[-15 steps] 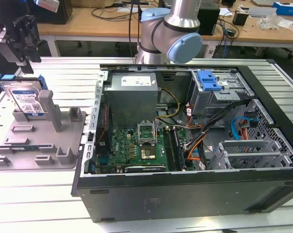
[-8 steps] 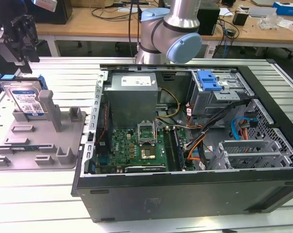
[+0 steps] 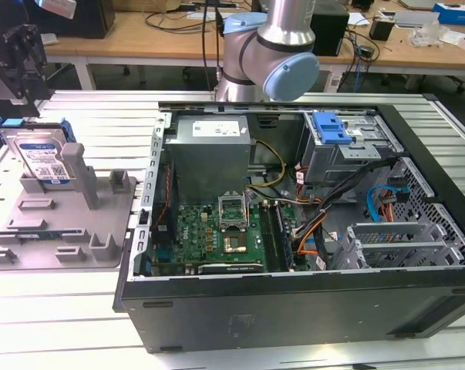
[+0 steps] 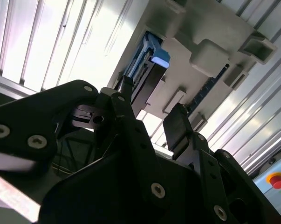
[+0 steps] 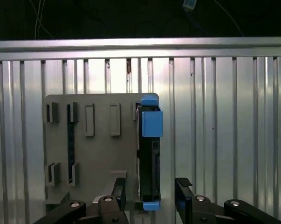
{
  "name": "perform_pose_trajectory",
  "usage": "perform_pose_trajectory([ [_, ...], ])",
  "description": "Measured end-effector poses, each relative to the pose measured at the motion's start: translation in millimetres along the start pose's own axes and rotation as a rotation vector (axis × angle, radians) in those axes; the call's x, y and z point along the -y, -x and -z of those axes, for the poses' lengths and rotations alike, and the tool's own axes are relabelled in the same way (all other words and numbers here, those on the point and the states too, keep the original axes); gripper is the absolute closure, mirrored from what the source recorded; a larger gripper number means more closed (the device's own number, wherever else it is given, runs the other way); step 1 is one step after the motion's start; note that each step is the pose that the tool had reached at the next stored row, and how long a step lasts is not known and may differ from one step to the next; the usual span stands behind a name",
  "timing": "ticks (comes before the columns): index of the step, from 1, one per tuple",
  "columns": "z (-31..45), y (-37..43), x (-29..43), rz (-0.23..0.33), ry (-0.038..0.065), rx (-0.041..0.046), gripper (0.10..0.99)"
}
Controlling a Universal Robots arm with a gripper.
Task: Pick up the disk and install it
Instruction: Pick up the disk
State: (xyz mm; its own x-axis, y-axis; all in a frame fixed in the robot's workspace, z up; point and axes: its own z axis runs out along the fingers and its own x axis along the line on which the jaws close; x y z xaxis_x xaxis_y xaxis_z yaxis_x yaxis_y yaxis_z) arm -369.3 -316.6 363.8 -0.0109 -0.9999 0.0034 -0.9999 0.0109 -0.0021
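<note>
The disk [image 3: 39, 154] stands on edge in the grey fixture [image 3: 70, 223] at the exterior view's left, silver with a white-and-blue label and blue rails. My gripper [image 3: 20, 55] hangs a short way above it, open and holding nothing. The first wrist view looks down on the disk [image 5: 149, 149] edge-on, its blue rail end on top. There my gripper [image 5: 150, 189] has one black fingertip [image 5: 119, 190] on each side of the disk's line. In the second wrist view the gripper [image 4: 152, 114] points at the disk [image 4: 152, 65] and is apart from it.
An open computer case [image 3: 294, 293] lies on the ribbed metal table [image 3: 101, 116] at the exterior view's right. Inside it are a motherboard and a grey drive cage with a blue tab [image 3: 332, 127]. The arm's base [image 3: 267, 54] stands behind the case. A red button [image 4: 275, 179] sits past the fixture.
</note>
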Motion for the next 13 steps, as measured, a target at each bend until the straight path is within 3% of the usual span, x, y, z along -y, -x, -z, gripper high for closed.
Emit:
perform_pose_trajectory([
  [5,-2.1,2.1,-9.7,0.019,0.0,0.0,0.545],
  [13,-8.9,4.1,-39.6,0.051,0.0,0.0,0.545],
])
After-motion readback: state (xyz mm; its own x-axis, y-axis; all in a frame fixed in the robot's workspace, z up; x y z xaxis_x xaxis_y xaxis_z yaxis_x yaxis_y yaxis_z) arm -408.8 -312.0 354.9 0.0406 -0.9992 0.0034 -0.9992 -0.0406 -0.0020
